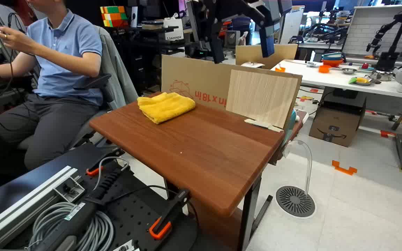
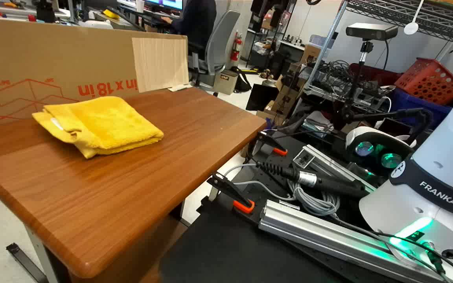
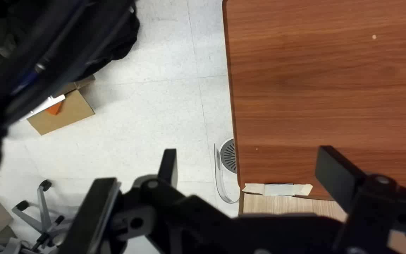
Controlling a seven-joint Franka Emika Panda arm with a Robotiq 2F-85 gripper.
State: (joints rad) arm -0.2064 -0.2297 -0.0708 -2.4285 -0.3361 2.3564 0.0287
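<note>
I've got a folded yellow towel [image 1: 166, 106] lying on the bench [image 1: 194, 146], over at its far left in an exterior view. My fingers [image 1: 267, 43] are spread wide, up well above the bench and off to the right of the towel. From the wrist view one shows against the bench, the other against the pale floor [image 3: 153, 113]. Along the far edge there's an upright cardboard sheet [image 1: 201, 71], with a wood-grain panel [image 1: 262, 97] against its right end and pale tape [image 1: 257, 122] at the panel's foot. Guy in a blue polo [image 1: 68, 48] is sitting left of the bench.
</note>
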